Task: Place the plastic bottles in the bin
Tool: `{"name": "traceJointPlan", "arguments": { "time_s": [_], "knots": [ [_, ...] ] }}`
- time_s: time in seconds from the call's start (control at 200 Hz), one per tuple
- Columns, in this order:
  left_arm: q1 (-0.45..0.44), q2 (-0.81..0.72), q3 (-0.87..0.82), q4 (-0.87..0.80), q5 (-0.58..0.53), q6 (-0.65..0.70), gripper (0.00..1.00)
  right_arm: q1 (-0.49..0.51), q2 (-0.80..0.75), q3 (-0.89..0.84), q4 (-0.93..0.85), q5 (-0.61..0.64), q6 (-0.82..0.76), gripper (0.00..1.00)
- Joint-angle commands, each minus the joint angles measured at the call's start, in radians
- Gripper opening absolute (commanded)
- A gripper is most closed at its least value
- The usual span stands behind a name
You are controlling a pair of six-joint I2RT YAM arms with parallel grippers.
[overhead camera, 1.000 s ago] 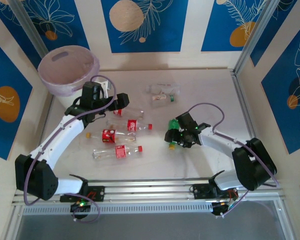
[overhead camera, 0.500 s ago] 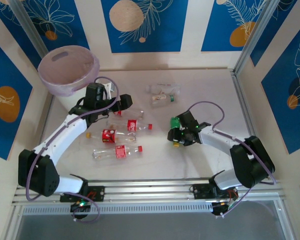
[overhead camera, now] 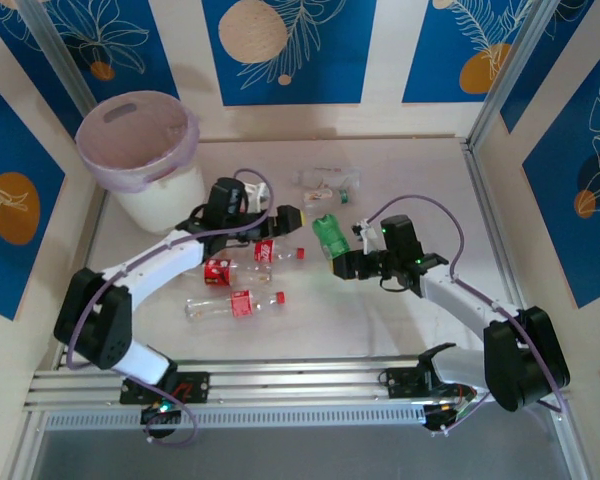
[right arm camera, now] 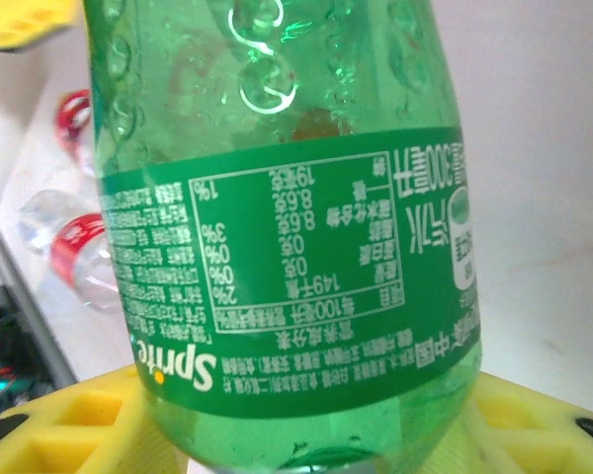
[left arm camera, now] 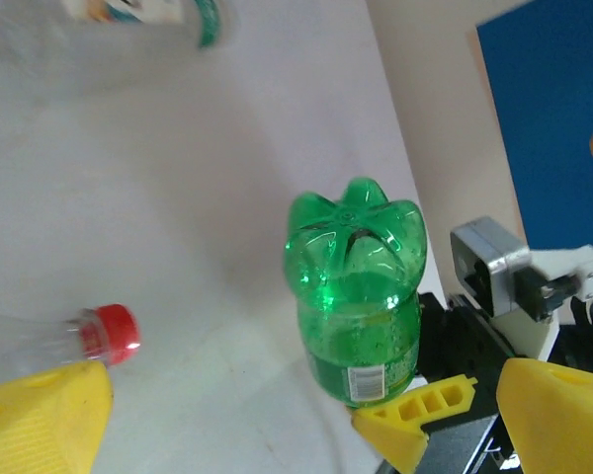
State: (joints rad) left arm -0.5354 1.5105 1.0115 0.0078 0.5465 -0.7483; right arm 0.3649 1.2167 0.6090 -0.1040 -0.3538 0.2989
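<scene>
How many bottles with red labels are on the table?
3. One red-labelled bottle lies mid-table; a second sits just left of it, beside the left arm; a third lies nearest the arm bases. The arm may hide more.

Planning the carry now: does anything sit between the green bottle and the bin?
Yes. The left arm lies across that line, with the left gripper, jaws open, right beside the green bottle that the right gripper holds. The bin lies beyond it.

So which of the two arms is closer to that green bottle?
The right one: the right gripper is shut on the green bottle. The left gripper is open just to the bottle's left, facing its base, not touching it.
</scene>
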Motion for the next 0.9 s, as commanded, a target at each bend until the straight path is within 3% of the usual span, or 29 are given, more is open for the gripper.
{"name": "traceJointPlan", "arguments": {
  "time_s": [0.0, 0.44, 0.895],
  "knots": [
    [-0.037, 0.034, -0.008, 0.133, 0.059, -0.053, 1.00, -0.013, -0.010, 0.006, 0.054, -0.147, -0.064, 0.54],
    [-0.128, 0.186, 0.011, 0.351, 0.041, -0.203, 0.99, 0.012, 0.022, 0.004, 0.129, -0.102, -0.007, 0.53],
    [-0.132, 0.223, 0.040, 0.342, 0.020, -0.212, 0.67, 0.021, 0.048, -0.001, 0.163, -0.084, 0.003, 0.53]
  ]
}}
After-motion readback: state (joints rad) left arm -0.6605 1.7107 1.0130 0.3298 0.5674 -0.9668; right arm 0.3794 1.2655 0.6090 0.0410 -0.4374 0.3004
